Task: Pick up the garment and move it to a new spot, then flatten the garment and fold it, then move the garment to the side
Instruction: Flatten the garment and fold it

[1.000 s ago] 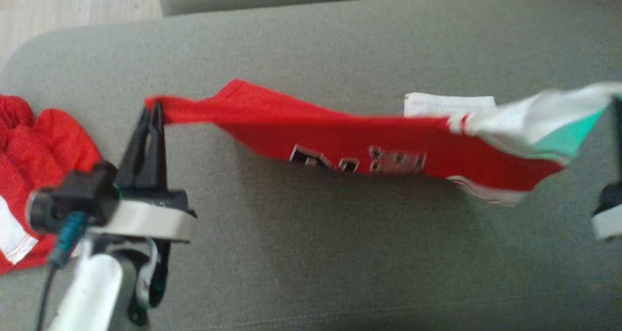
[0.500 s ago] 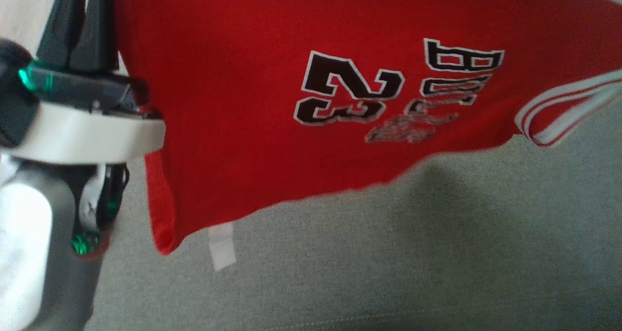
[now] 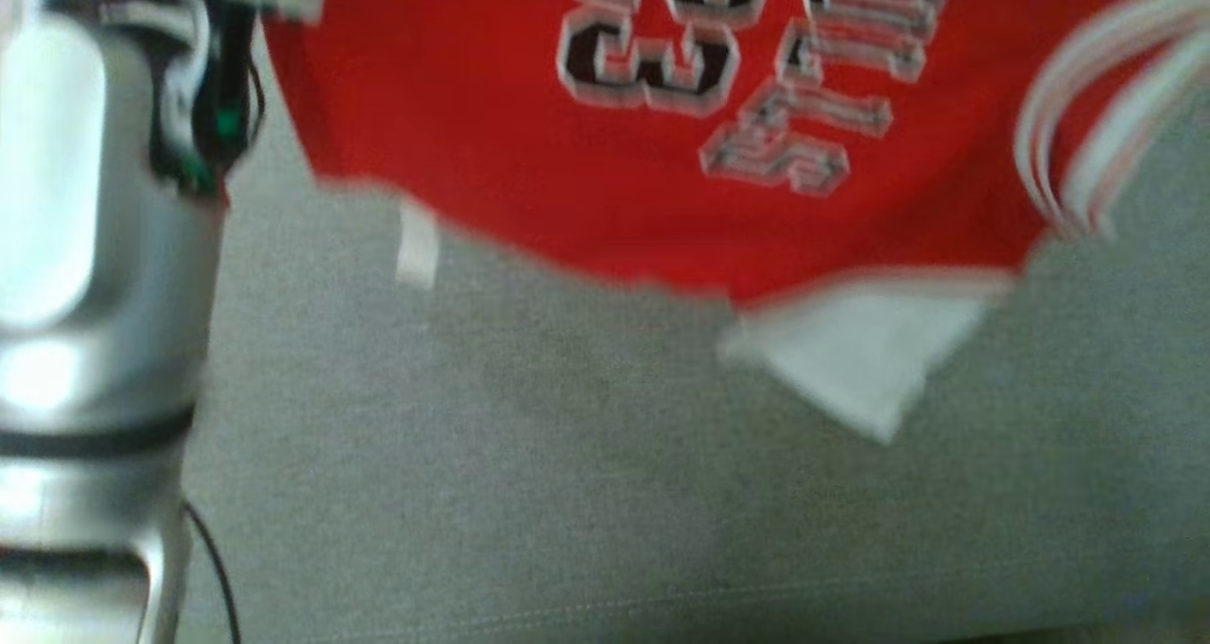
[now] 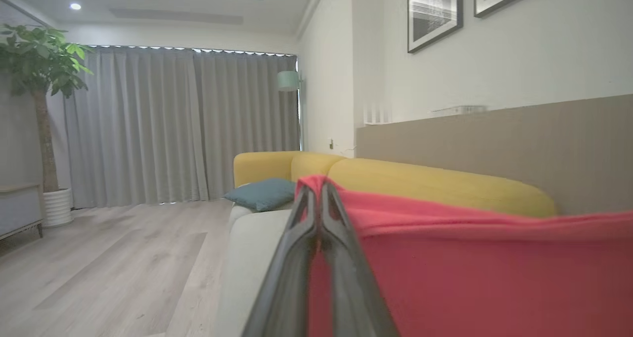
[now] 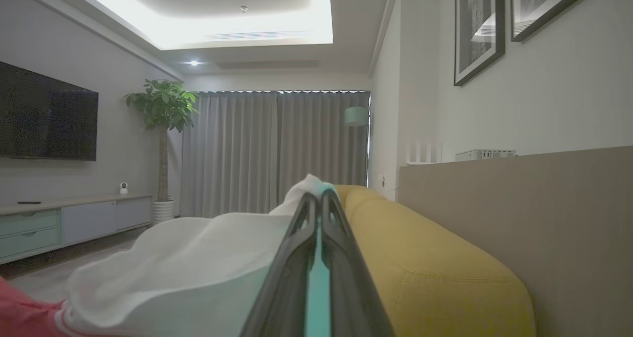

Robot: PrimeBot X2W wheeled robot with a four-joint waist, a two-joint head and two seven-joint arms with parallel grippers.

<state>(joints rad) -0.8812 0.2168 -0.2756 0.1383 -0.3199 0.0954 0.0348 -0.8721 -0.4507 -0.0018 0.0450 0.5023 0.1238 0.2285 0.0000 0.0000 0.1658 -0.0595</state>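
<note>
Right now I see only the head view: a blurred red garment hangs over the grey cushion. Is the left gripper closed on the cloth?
Observer: Yes. In the left wrist view the left gripper has its fingers pressed together on the top edge of the red garment.
Operator: And the right one?
Observer: In the right wrist view the right gripper is shut on the white part of the same garment.
Operator: What stands behind the cloth?
Observer: A yellow sofa back, with a blue cushion lying near its far end.
</note>
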